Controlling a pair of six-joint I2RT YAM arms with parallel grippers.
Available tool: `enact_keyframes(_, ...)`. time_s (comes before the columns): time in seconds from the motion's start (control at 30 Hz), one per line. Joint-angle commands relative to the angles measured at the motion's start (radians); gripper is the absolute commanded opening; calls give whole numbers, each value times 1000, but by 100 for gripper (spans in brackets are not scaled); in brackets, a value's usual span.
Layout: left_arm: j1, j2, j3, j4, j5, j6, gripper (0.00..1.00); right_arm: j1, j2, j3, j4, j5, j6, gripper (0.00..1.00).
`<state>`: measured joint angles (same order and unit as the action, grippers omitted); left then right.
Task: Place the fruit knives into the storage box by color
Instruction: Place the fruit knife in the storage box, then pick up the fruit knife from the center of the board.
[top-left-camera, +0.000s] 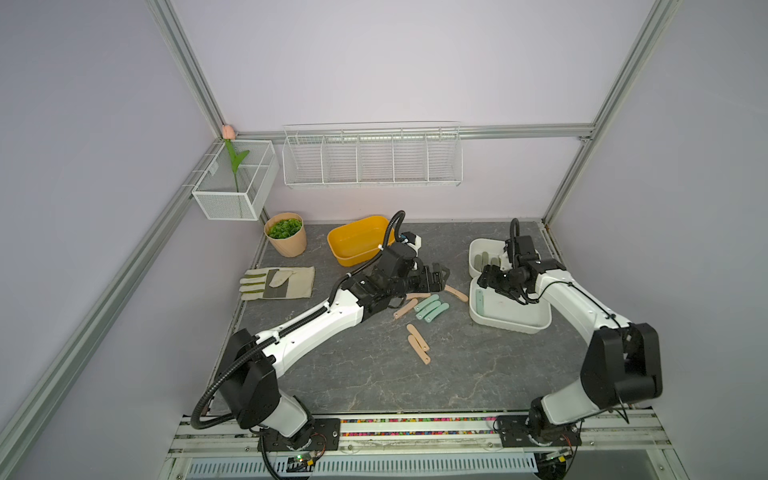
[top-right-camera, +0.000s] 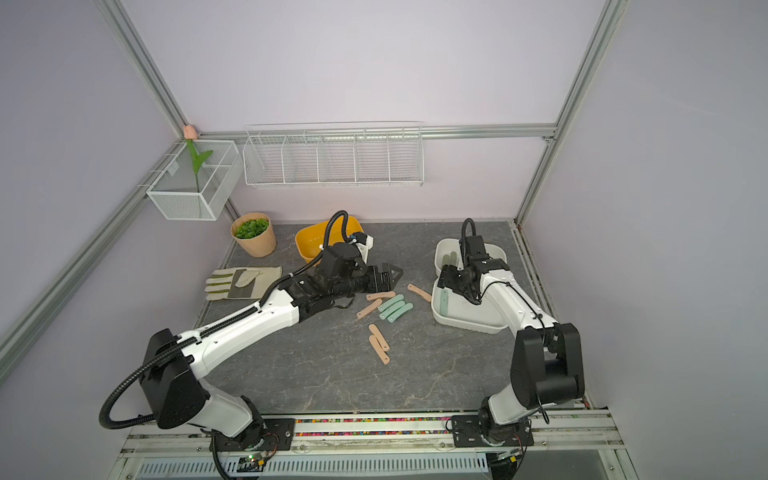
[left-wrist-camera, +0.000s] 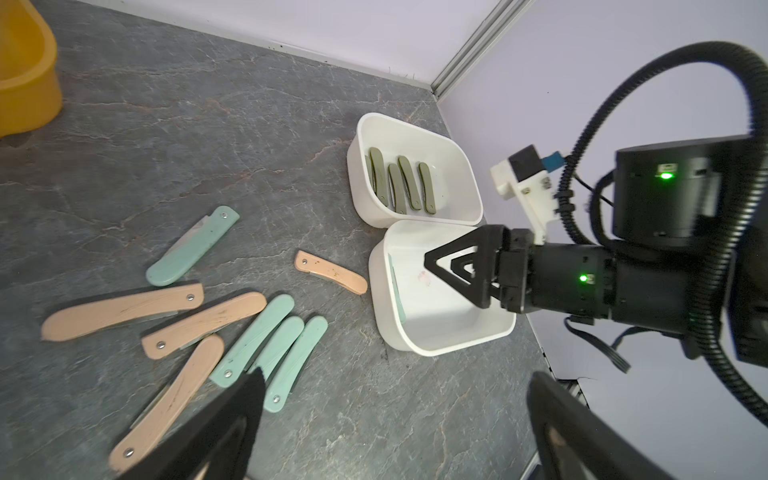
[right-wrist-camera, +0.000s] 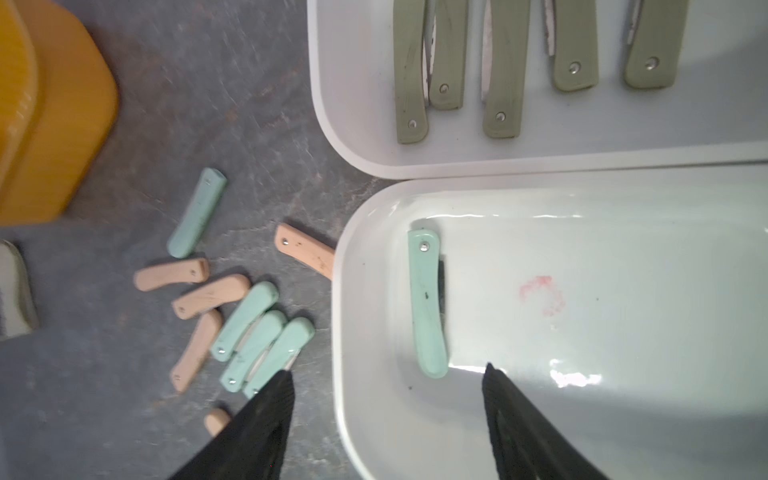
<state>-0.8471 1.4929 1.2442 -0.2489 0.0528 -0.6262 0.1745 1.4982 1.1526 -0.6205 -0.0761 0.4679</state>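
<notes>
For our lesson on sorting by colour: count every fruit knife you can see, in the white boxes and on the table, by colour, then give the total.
Olive green knives: 5
Pale mint knives: 5
Peach-pink knives: 6
Total: 16, counted across all views

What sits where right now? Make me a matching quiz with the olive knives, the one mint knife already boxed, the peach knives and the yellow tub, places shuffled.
Things:
1. olive green knives
2. boxed mint knife
3. peach-pink knives
4. yellow tub

Places:
A. loose on the table
B. beside the plant pot
C. in the near white box
D. in the far white box

Pairs: 1-D, 2-C, 3-A, 4-B.
</notes>
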Motion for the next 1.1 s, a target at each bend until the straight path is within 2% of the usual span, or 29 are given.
enact_keyframes(0.0, 43, -65, -67, -35, -45, 23, 99, 57, -60, -14, -68, 2, 8, 87)
enact_keyframes(0.1, 98, -133, -132, -36, -48, 21, 99, 132, -91, -4, -86, 33, 34, 93)
enact_keyframes(0.27, 171, -227, -207, -59, -56, 42, 99, 263, -73, 13, -76, 82, 90, 96)
enact_keyframes(0.5, 236, -319, -268, -79, -40, 65, 99, 399, 138, 80, -88, 208, 155, 96)
enact_keyframes(0.77, 244, -344, -291, -87, -32, 74, 99, 456, 332, 191, -114, 306, 191, 95)
enact_keyframes(1.07, 243, -327, -296, -65, -13, 68, 100, 477, 433, 233, -119, 325, 202, 95)
